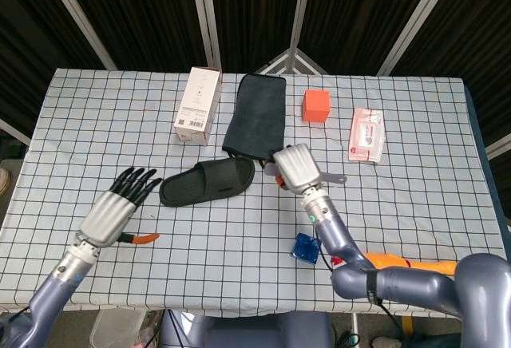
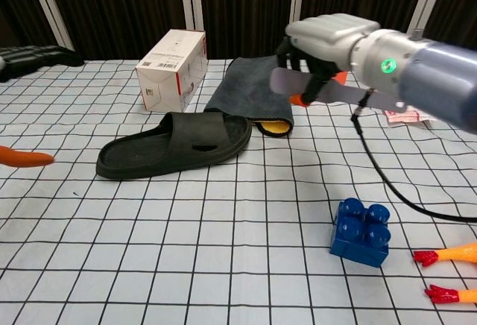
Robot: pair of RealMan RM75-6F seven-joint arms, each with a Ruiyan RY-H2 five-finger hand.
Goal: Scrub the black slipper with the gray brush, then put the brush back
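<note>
black slipper (image 2: 175,144) flat on table, gray brush (image 2: 328,90) held raised, well right

Layout relative to slipper (image 1: 207,182): box (image 1: 198,104) behind; folded towel (image 1: 255,115) behind and right; cube (image 1: 316,105) and packet (image 1: 367,134) further right; right hand (image 1: 295,167) holding brush (image 2: 328,90) right; toy block (image 1: 304,247) right, nearer; left hand (image 1: 120,204) left, nearer.

From the head view we look steeply down on the whole table (image 1: 96,108), the slipper (image 1: 207,183) near its middle. Our chest view sits low and close, facing level across the cloth past the slipper (image 2: 175,144). Both views share the slipper and the white box (image 1: 198,104) (image 2: 171,69) behind it.
</note>
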